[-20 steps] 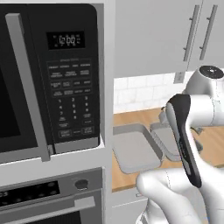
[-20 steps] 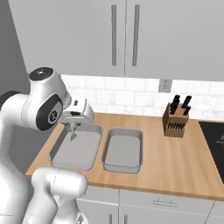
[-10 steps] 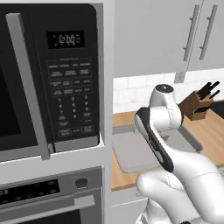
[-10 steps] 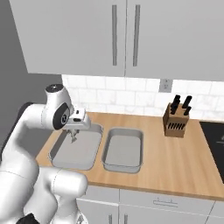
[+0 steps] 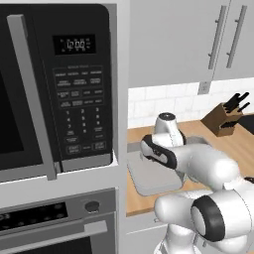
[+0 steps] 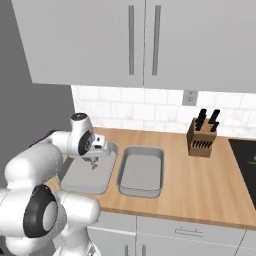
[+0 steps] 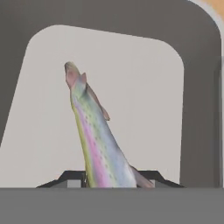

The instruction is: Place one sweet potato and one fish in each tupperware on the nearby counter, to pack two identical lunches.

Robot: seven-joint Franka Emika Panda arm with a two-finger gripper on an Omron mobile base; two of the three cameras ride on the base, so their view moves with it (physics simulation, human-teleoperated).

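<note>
My gripper [image 7: 111,178] is shut on a fish [image 7: 94,140], a slim silvery one with a pink and green stripe. It hangs head-down over the floor of the left tupperware [image 7: 48,131]. From the right base view the gripper [image 6: 93,159] hovers just above that grey tray [image 6: 82,177], with the fish [image 6: 93,163] as a small sliver under it. The second tupperware [image 6: 141,172] lies right beside it on the wooden counter [image 6: 200,185] with nothing in it. In the left base view my arm covers part of the left tray [image 5: 154,178]. The sweet potato is out of view.
A knife block [image 6: 202,136] stands at the back right of the counter, and a black stovetop [image 6: 246,162] starts at the far right. A microwave [image 5: 59,99] over an oven [image 5: 59,223] stands at the left end. Wall cabinets [image 6: 142,42] hang above.
My arm has folded down and swung lower toward the left tray, with the hand staying over it. The fish is still in the grip.
</note>
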